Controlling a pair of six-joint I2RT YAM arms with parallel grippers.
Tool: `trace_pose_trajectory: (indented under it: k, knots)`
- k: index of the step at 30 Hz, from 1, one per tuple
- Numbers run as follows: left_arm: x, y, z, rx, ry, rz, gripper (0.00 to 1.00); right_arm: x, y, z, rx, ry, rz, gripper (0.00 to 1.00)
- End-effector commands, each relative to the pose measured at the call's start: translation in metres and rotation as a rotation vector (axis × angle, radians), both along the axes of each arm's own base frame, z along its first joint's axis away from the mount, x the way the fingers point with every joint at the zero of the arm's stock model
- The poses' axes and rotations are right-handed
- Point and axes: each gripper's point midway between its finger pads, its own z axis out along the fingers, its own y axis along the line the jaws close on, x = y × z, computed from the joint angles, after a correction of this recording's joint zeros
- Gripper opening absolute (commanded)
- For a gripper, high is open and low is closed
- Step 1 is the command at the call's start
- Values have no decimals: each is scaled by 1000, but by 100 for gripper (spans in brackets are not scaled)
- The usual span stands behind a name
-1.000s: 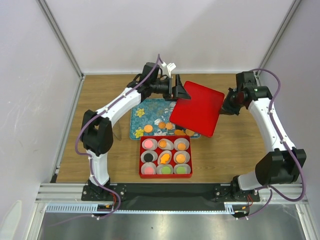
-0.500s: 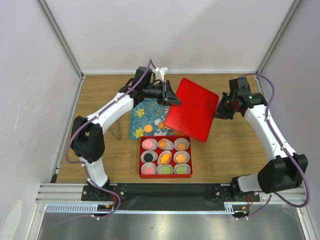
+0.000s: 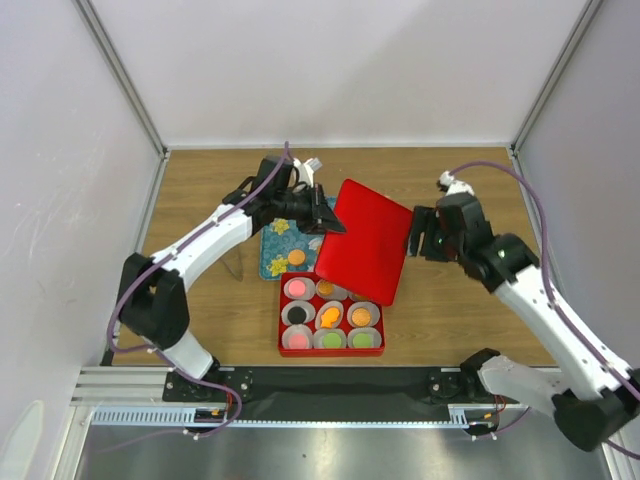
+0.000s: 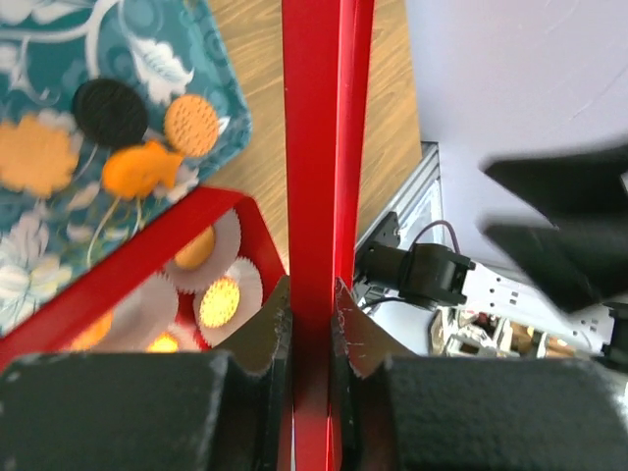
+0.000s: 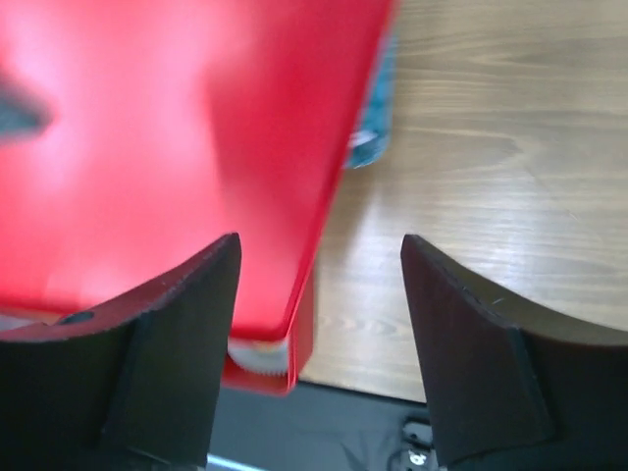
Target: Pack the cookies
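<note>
From above, we see the left end effector [image 3: 330,222] clamped on the left edge of a flat red plastic lid [image 3: 365,240], held tilted over the back row of the square red nine-cell box [image 3: 281,325] on the wooden table [image 3: 450,310]. The small round cookies [image 3: 328,318] sit in white pleated paper cups [image 3: 297,339], and a few lie loose on the teal flowered tray [image 3: 272,250]. The right end effector [image 3: 415,238] is just beside the lid's right edge. In the left wrist view, both fingers pinch the thin rim firmly. In the right wrist view, the fingers gape wide and grip nothing. We judge that a one-sided pinch could let the lid pivot or slip. A skewed descent might crush the cups, and closing now would leave the tray cookies unpacked.
</note>
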Motion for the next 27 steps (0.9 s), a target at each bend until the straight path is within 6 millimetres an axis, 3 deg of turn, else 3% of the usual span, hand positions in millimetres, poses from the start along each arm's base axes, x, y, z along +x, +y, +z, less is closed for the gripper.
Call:
trace_pose_trajectory:
  k: [1, 3, 4, 7, 11, 12, 15, 16, 21, 23, 27]
  knots:
    - [-15, 16, 30, -11, -46, 60, 0, -23, 18, 35, -73, -198, 90, 73]
    - [-24, 17, 29, -35, 9, 73, 0, -40, 26, 42, -111, -266, 134, 75]
    - [-27, 18, 25, -36, 29, 76, 0, -62, 50, 43, -110, -293, 250, 75]
    - [-32, 24, 24, -18, 59, 110, 0, -83, 61, 38, -221, -369, 310, 75]
    - [-40, 25, 27, -52, 117, 142, 0, -127, 101, 44, -330, -503, 462, 77]
    - [-40, 25, 30, -57, 124, 155, 0, -132, 112, 38, -394, -520, 485, 78]
    - [-40, 23, 33, -57, 137, 162, 0, -142, 128, 31, -510, -565, 539, 80]
    - [-40, 22, 36, -65, 135, 158, 0, -145, 137, 18, -574, -564, 563, 80]
    - [-42, 20, 44, -79, 134, 143, 0, -139, 148, -9, -735, -570, 550, 82]
    - [-43, 20, 44, -80, 139, 134, 0, -134, 148, -15, -804, -588, 518, 81]
    - [-49, 21, 42, -86, 141, 124, 0, -124, 140, -9, -929, -643, 438, 79]
